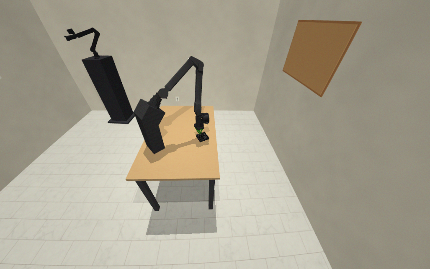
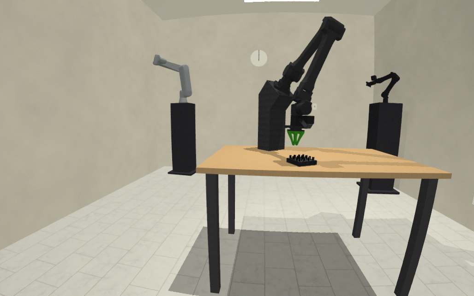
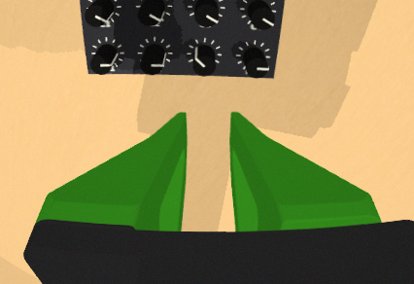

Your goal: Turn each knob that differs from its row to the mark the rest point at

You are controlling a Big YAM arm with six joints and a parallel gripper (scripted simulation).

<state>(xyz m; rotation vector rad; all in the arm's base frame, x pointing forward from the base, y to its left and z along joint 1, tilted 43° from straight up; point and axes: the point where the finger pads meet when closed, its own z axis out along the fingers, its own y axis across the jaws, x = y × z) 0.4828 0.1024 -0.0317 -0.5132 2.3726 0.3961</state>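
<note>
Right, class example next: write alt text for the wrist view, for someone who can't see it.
Two green gripper fingers stand apart, nothing between them, short of a dark knob box on a wooden table. Two full rows of four white-lined knobs show; above them, labels B1 to B4 run along the cropped top edge.

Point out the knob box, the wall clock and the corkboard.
Knob box (image 1: 202, 136) (image 2: 301, 162) (image 3: 131, 38): top, exterior and wrist views; its knobbed top.
Wall clock (image 2: 258, 58): exterior view; its face.
Corkboard (image 1: 321, 55): top view; its brown panel.
</note>
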